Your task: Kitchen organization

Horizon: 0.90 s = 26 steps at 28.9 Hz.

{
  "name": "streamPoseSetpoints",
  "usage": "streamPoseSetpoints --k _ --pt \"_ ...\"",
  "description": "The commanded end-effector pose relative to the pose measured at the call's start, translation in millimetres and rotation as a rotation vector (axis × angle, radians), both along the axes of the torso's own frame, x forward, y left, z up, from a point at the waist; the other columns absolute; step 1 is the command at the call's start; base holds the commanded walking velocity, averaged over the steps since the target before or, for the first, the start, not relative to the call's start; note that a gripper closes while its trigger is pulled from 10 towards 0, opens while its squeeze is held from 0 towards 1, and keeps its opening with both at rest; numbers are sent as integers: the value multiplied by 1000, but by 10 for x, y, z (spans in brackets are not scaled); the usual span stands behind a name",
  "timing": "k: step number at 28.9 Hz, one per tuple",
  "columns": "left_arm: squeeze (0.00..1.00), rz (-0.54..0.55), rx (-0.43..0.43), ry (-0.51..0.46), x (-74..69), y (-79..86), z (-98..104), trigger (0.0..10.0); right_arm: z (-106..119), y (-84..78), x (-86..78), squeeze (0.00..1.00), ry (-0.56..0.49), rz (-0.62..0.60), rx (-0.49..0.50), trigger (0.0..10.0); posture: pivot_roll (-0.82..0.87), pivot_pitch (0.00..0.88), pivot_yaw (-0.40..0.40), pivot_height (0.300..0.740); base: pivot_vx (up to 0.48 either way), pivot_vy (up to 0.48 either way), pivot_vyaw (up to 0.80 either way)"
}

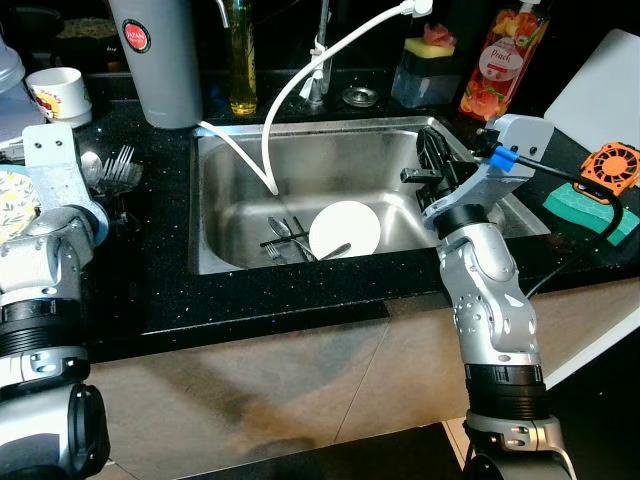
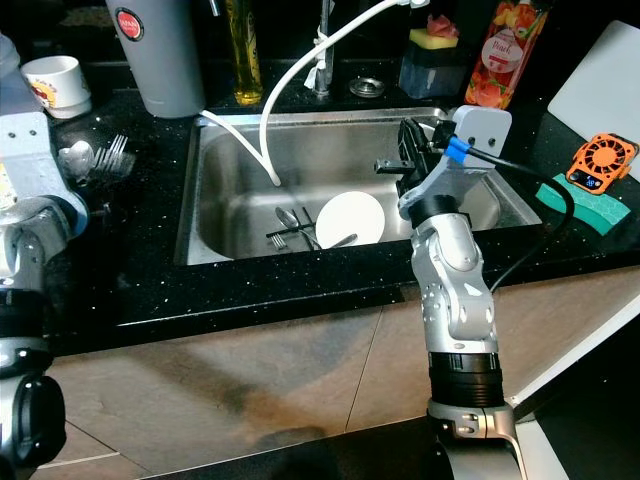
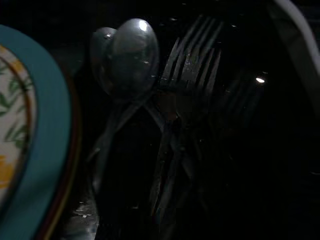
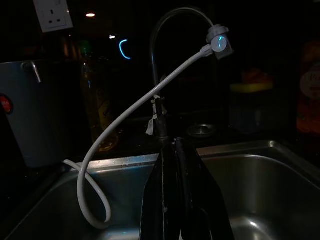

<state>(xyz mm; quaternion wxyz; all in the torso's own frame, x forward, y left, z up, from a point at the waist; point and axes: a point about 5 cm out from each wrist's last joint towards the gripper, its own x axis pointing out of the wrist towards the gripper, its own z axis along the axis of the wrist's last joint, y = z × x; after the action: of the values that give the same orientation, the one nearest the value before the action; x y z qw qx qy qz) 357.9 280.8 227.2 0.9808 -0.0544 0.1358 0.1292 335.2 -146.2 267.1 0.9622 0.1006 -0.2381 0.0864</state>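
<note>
Over the right end of the sink (image 1: pixel 230 250) we hold our right gripper (image 1: pixel 432 160), its two black fingers pressed together with nothing between them, pointing across the basin toward the tap. Down on the basin floor lies a white plate (image 1: pixel 344 230), with a few pieces of sink cutlery (image 1: pixel 285 240) just beside it and one piece resting against the plate's lower edge. A white hose (image 1: pixel 300 80) hangs from the faucet (image 4: pixel 172 60) and dips into the basin near the cutlery.

Our left arm sits over the dark counter to the left of the sink, beside a patterned plate (image 1: pixel 12 205). Its wrist camera looks onto spoons (image 3: pixel 127 62) and forks (image 3: pixel 192 60) already set on the counter; that picture is very dark, so we cannot tell how the left fingers stand.

We judge that the plate and cutlery in the basin are what remains to be lifted out. The risks: closed fingers sliding off the smooth plate, the arm snagging the hose on the way down, or wet cutlery slipping and clattering back.
</note>
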Motion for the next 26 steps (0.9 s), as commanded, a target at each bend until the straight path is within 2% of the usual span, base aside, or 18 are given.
streamPoseSetpoints --k 1,2,3,4,5,6,7,11,13,15,17,20,21,22,23,24,26 --pt "0 1 -33 64 -32 53 -126 8118 -19 -33 -1 0 2 -5 6 10000 137 64 -13 740 0 0 0" --pt "0 -2 -40 67 -34 53 -136 8118 -19 -34 0 0 2 -4 5 10000 137 63 -14 740 0 0 0" --pt "0 6 -42 70 -42 68 -159 2000 -18 -28 2 0 2 -1 4 10000 139 61 -15 740 0 0 0" --pt "0 6 -42 70 -42 68 -159 2000 -18 -28 2 0 2 -1 4 10000 139 61 -15 740 0 0 0" --pt "0 20 -41 72 -50 86 -177 1373 -17 -22 3 0 2 1 4 10000 139 61 -16 740 0 0 0" --pt "0 30 -41 73 -56 99 -188 1373 -17 -18 3 0 2 2 3 10000 139 61 -16 740 0 0 0" --pt "0 42 -35 71 -61 114 -194 0 -17 -13 5 0 2 4 3 10000 139 59 -18 740 0 0 0" --pt "0 65 -22 23 -61 151 -123 0 -12 -5 9 0 1 9 0 10000 139 54 -22 740 0 0 0" --pt "0 65 -3 -52 -42 146 2 0 -10 -6 11 0 0 10 -2 10000 138 52 -25 740 0 0 0" --pt "0 -20 24 -222 -8 24 253 0 -4 -1 12 0 -1 12 -4 10000 137 48 -25 740 0 0 0" --pt "0 -20 24 -222 -8 24 253 0 -4 -1 12 0 -1 12 -4 10000 137 48 -25 740 0 0 0" --pt "0 -110 46 -384 -14 -137 506 0 6 5 11 0 -5 14 -5 10000 134 47 -24 740 0 0 0" --pt "0 -110 46 -384 -14 -137 506 0 6 5 11 0 -5 14 -5 10000 134 47 -24 740 0 0 0" --pt "0 -139 54 -431 -16 -206 603 4000 9 1 10 0 -6 13 -6 10000 133 47 -24 740 0 0 0" --pt "0 -148 53 -443 -15 -229 633 10000 10 -1 10 0 -6 12 -6 10000 133 47 -24 740 0 0 0" --pt "0 -148 53 -443 -15 -229 633 10000 10 -1 10 0 -6 12 -6 10000 133 47 -24 740 0 0 0" --pt "0 -209 49 -462 -9 -339 702 10000 10 -8 6 0 -5 10 -7 10000 130 50 -24 740 0 0 0"
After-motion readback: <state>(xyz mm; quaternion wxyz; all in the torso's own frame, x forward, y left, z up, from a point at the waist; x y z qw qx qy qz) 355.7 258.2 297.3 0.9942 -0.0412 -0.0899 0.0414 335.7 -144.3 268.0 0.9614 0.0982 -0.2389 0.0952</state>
